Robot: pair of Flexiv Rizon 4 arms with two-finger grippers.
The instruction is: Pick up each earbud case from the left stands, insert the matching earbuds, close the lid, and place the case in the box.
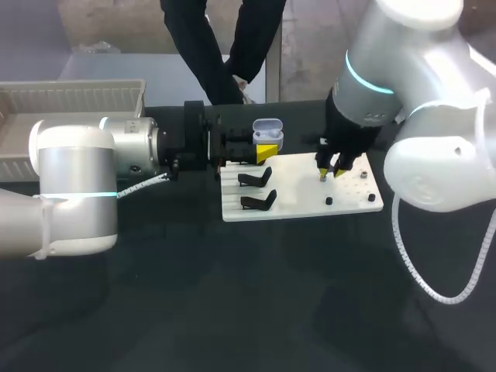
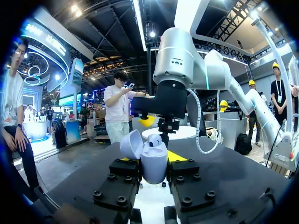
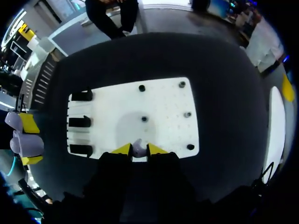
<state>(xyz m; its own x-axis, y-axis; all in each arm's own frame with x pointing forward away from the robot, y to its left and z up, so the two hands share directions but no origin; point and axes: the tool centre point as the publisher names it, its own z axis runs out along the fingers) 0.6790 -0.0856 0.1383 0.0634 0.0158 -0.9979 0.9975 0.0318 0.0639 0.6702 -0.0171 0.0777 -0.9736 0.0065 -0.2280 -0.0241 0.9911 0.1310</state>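
Note:
My left gripper (image 1: 266, 149) is shut on a pale lavender earbud case (image 1: 268, 132) with its lid open, held just off the back left corner of the white board (image 1: 310, 198). In the left wrist view the case (image 2: 154, 158) stands upright between the fingers, with the lid (image 2: 131, 143) tipped back and a white earbud (image 2: 155, 140) showing in its mouth. My right gripper (image 1: 330, 173) hangs low over the board's middle. Seen from the right wrist, that gripper (image 3: 139, 149) is shut on a small white earbud (image 3: 138, 148).
Three black stands (image 1: 256, 180) (image 1: 258, 202) sit at the board's left side, and small black pegs (image 3: 144, 119) dot its right half. A white slatted box (image 1: 70, 97) stands at the back left. The dark table (image 1: 256, 294) spreads in front.

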